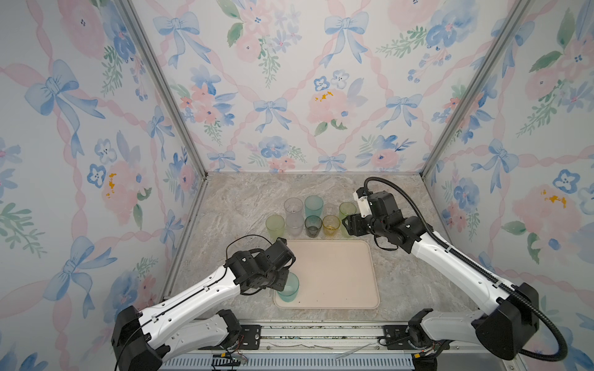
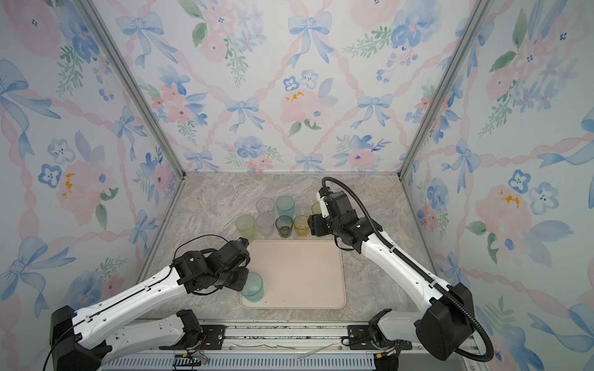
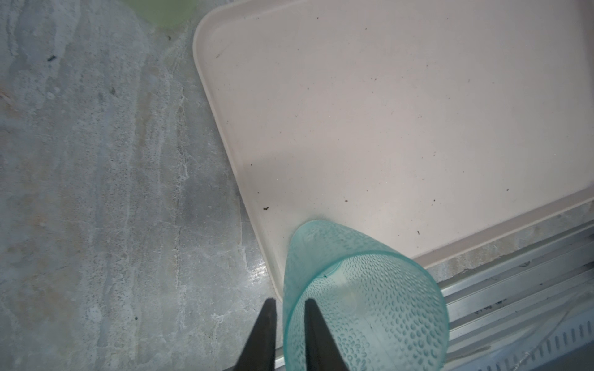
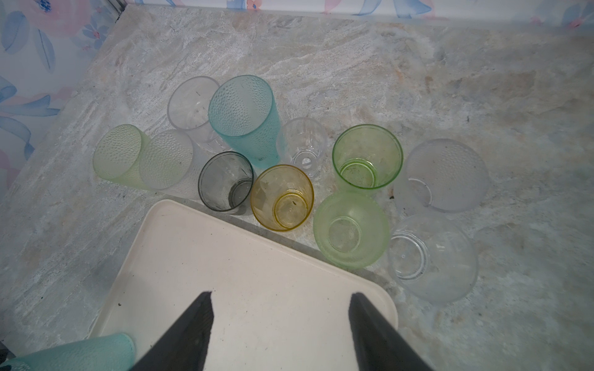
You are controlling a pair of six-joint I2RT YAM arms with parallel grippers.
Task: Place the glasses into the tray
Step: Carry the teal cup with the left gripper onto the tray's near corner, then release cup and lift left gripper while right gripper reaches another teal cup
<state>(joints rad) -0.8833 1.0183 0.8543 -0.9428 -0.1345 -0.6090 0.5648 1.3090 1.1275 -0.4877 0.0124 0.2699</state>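
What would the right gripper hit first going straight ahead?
Likely the amber glass, centred ahead of the right gripper just past the tray; depth is unclear, so maybe the tray first.

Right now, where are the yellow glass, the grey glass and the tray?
yellow glass (image 4: 291, 205): right wrist view, on its round bottom.
grey glass (image 4: 221, 180): right wrist view, on its inner wall.
tray (image 4: 244, 263): right wrist view, on its bare floor.
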